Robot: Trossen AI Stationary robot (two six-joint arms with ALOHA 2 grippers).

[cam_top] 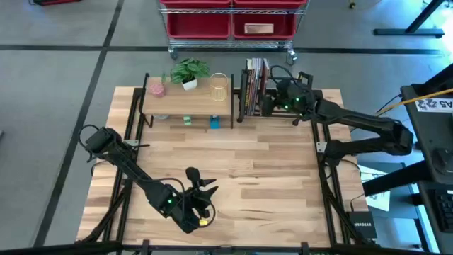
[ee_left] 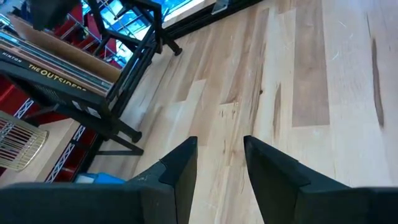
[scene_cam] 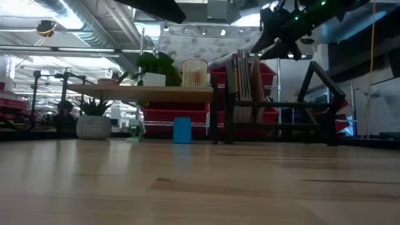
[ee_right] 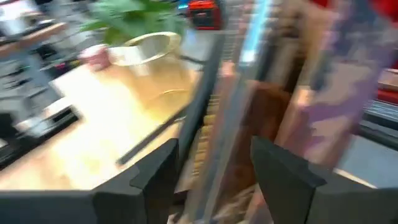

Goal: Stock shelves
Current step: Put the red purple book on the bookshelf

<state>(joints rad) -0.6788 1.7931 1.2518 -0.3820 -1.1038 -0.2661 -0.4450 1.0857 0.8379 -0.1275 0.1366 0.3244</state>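
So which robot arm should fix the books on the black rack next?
Probably the right. The right gripper hovers open just above the books in the black rack. The left gripper, also open and empty, waits far off near the table's front edge.

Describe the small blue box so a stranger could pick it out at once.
Find the wood-topped shelf at the table's far edge, left of the black book rack. The blue box stands upright on the table under it, near its right legs, the only solid blue thing there.
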